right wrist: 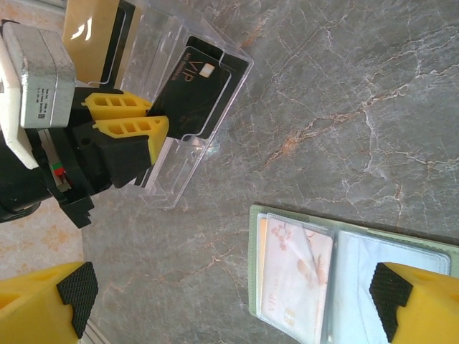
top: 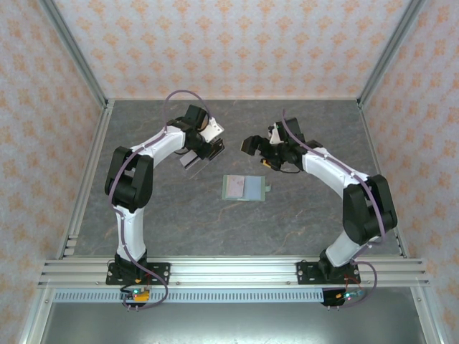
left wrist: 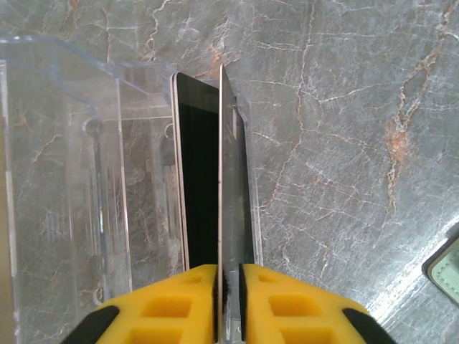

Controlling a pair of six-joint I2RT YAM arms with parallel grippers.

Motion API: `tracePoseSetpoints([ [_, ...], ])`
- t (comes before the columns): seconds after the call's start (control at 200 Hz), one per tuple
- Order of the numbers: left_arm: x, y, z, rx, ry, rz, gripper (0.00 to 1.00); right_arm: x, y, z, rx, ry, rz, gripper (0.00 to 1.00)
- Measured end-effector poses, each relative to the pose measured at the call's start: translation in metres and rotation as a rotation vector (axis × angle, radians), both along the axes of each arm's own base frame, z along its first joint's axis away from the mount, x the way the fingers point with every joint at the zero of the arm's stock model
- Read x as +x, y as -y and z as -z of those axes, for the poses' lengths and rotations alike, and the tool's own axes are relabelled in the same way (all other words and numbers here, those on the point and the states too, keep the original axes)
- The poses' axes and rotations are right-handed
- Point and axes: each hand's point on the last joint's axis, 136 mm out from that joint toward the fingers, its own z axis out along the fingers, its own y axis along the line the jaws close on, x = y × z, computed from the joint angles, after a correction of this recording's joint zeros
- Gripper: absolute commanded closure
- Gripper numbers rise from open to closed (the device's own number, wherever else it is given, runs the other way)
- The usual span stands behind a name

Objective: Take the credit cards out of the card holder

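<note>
The sage-green card holder (top: 244, 188) lies open flat on the table between the arms, also seen as card holder (right wrist: 255, 272) and card holder (left wrist: 448, 274). A pale pink credit card (right wrist: 297, 276) sits under its clear sleeve, with a pale blue one (right wrist: 373, 269) beside it. My left gripper (left wrist: 228, 301) hangs over a clear plastic tray (top: 191, 162). A card (left wrist: 233, 186) stands edge-on in the tray between the fingers (left wrist: 179, 308). The jaws are slightly parted, and the card lies against the left pad. My right gripper (right wrist: 233, 301) is wide open above the holder, holding nothing.
In the clear tray (right wrist: 190, 154) stand a black VIP card (right wrist: 193, 89) and a tan card (right wrist: 90, 32). Grey marble tabletop (top: 308, 215) surrounds the holder. Metal frame posts and patterned walls close in the table.
</note>
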Motion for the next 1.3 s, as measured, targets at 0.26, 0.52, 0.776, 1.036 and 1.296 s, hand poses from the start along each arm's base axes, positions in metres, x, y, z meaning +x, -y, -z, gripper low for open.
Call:
tracePoseSetpoints([
  [0.26, 0.010, -0.002, -0.013, -0.035, 0.012, -0.076, 0.59, 0.001, -0.001, 0.001, 0.000, -0.004, -0.002, 0.01],
  [0.52, 0.009, -0.006, -0.077, -0.161, 0.089, -0.221, 0.34, -0.005, 0.003, 0.009, -0.081, -0.020, 0.000, 0.06],
  [0.776, -0.013, -0.031, -0.145, -0.287, 0.231, -0.457, 0.15, -0.026, -0.025, 0.030, -0.264, -0.030, -0.072, 0.19],
  [1.036, -0.052, -0.059, -0.114, -0.296, 0.166, -0.670, 0.00, -0.051, -0.037, 0.089, -0.412, -0.149, -0.137, 0.34],
  [1.296, -0.067, -0.057, -0.100, -0.375, 0.078, -0.772, 0.00, -0.053, -0.026, 0.115, -0.495, -0.189, -0.131, 0.46],
])
